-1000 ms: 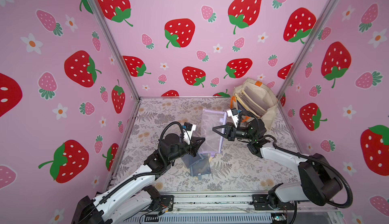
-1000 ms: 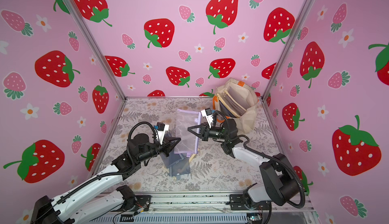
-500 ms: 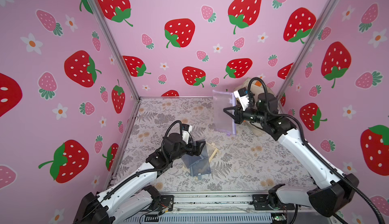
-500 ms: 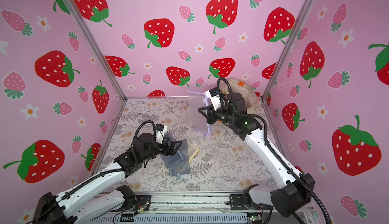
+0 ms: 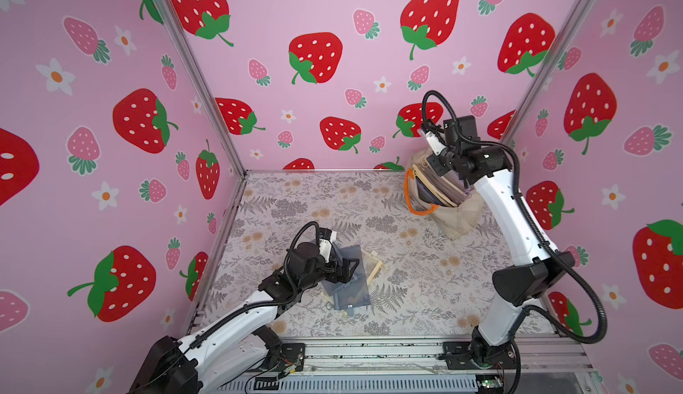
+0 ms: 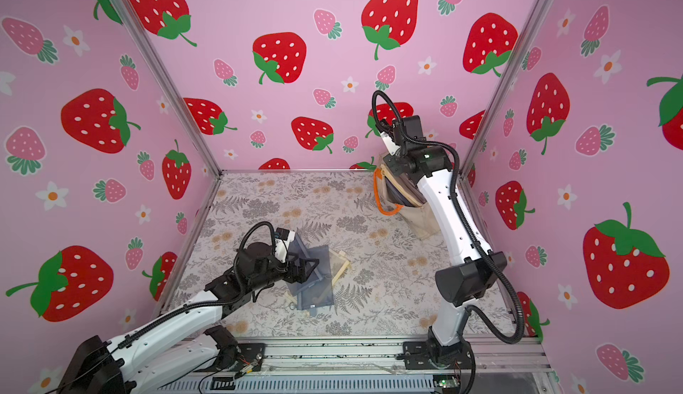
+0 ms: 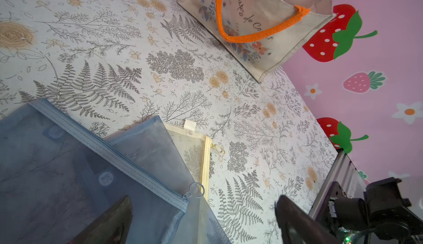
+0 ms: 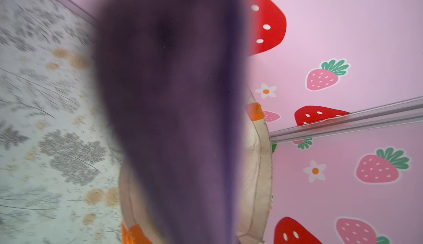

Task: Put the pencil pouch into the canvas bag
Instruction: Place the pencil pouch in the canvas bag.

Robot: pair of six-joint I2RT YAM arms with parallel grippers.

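The canvas bag (image 5: 458,222) (image 6: 417,222) stands open at the back right, cream with an orange handle (image 7: 247,38). The pencil pouch (image 5: 430,192), see-through with purple trim, sits partly down in the bag's mouth. It fills the right wrist view as a purple blur (image 8: 174,117) above the bag's rim (image 8: 259,162). My right gripper (image 5: 438,163) (image 6: 393,168) is over the bag's mouth, shut on the pouch's top edge. My left gripper (image 5: 351,266) (image 7: 201,215) is open, low over other pouches at the front, holding nothing.
Two blue mesh pouches (image 5: 351,288) (image 7: 68,162) overlap a yellow-trimmed mesh pouch (image 5: 371,266) (image 7: 194,153) on the fern-print mat (image 5: 425,281). Pink strawberry walls close in three sides. A metal rail (image 5: 369,351) runs along the front edge.
My right arm rose from mid-table and swung back right, carrying the purple-trimmed pouch to the bag and down into its mouth. My left gripper let go of the pouch and opened wide.
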